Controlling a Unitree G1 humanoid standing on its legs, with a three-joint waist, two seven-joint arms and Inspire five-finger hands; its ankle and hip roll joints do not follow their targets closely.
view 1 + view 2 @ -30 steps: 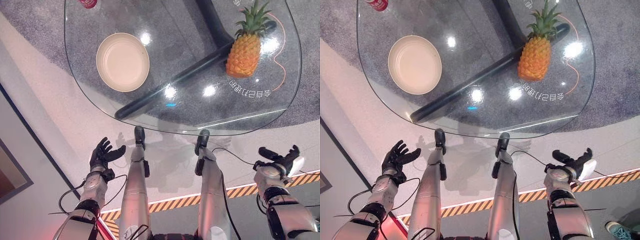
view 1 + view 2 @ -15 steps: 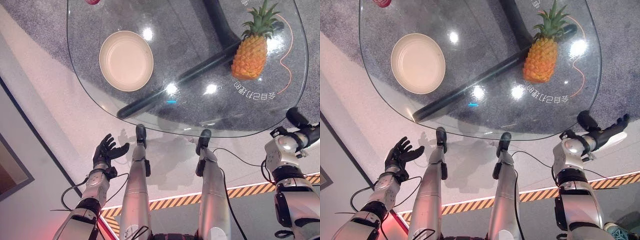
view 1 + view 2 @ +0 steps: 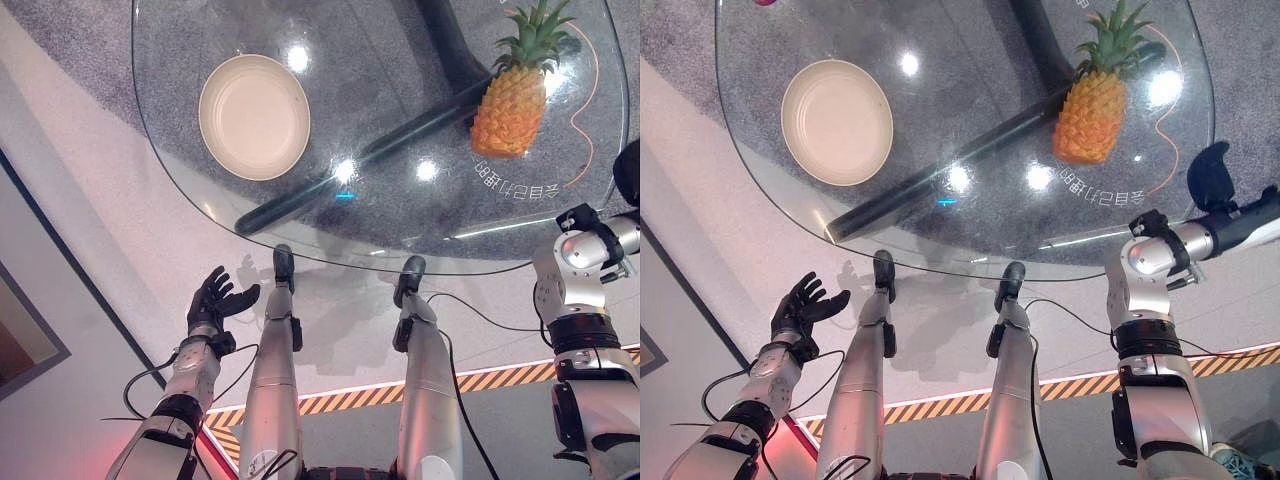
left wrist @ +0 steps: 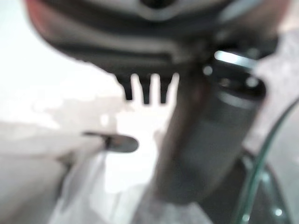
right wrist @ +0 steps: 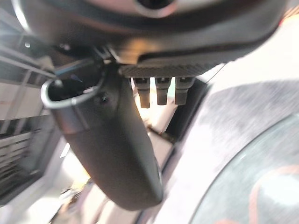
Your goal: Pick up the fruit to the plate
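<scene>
1. The left hand [image 3: 215,300] hangs low on the robot's left, off the near edge of the table and well short of it. Its fingers are spread and relaxed, palm turned inward, holding nothing.
2. The table [image 3: 400,110] is a rounded pane of clear glass; grey carpet and a dark bar-shaped base [image 3: 380,150] show through it, the bar running slantwise beneath the pane.
3. On the left part of the glass sits the plate [image 3: 254,116], round, cream-coloured and bare, with nothing on it.
4. A small red thing [image 3: 764,2] is cut off by the far edge of the view, beyond the plate; what it is I cannot tell.
5. The pineapple [image 3: 511,112] lies on its side on the right part of the table, green crown pointing away from the robot, well apart from the plate, with the dark bar showing through the glass between and under them.
6. The right hand [image 3: 1230,215] is raised at the right rim of the table, just beside the pineapple's side of the glass but not touching the fruit. In its wrist view the thumb stands out and the fingers run straight, loose, with nothing between them.
</scene>
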